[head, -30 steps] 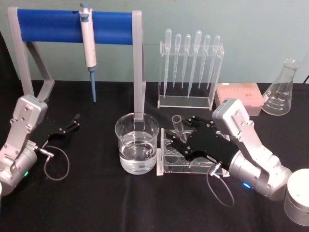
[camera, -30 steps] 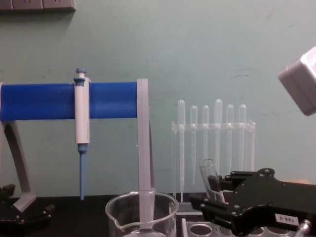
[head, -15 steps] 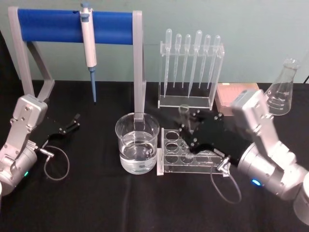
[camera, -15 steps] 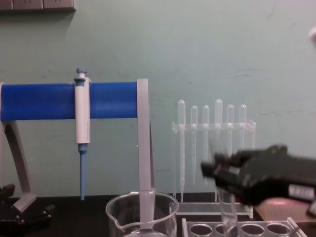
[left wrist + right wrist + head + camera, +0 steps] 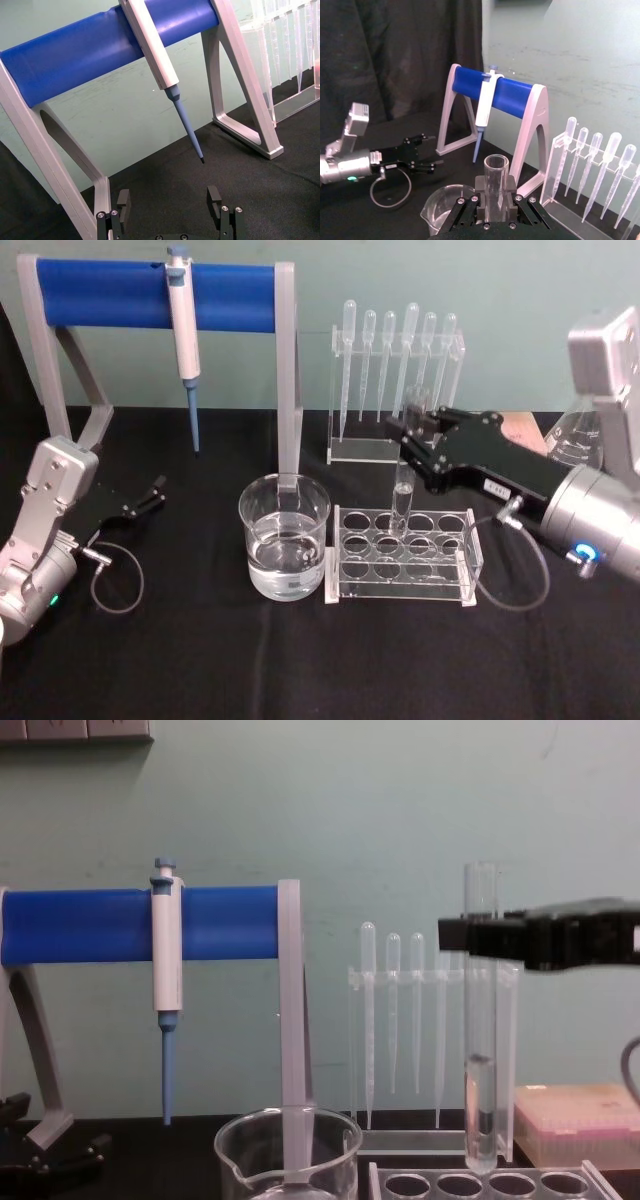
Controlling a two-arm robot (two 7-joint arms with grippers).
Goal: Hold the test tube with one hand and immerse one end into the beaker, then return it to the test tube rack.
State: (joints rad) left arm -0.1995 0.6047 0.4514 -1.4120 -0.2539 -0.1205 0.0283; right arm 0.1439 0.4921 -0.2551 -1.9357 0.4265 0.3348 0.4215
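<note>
Test tube [image 5: 480, 1020] (just one, upright) in grip of right tool [image 5: 410, 432] over one rack [image 5: 400, 585], one beaker [image 5: 284, 550] alongside; left tool [image 5: 168, 199] agape.

Pale green wall [image 5: 400, 820] stood behind the table, faintly scuffed, with white outlet plates [image 5: 75, 729] at the chest view's top edge. Table [image 5: 200, 670] was covered in black cloth. A black curtain [image 5: 395, 50] hung beside the wall.
</note>
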